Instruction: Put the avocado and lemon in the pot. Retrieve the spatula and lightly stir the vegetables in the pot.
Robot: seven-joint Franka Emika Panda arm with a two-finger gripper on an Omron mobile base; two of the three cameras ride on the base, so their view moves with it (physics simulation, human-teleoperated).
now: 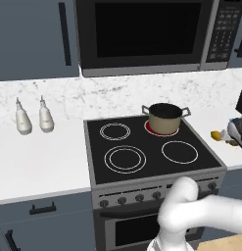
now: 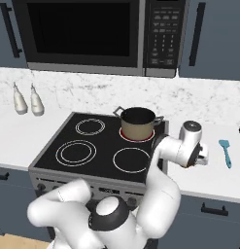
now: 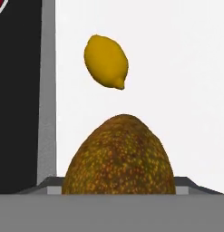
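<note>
Avocado (image 3: pixel 119 156), egg-shaped, speckled brown-green, rough-skinned, beside smooth yellow lemon (image 3: pixel 106 61) on white counter (image 3: pixel 177 68); jaws' state unclear.

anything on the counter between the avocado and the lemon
Nothing: in the hand view, bare white counter separates the avocado, close in front of the camera, from the lemon lying beyond it.
</note>
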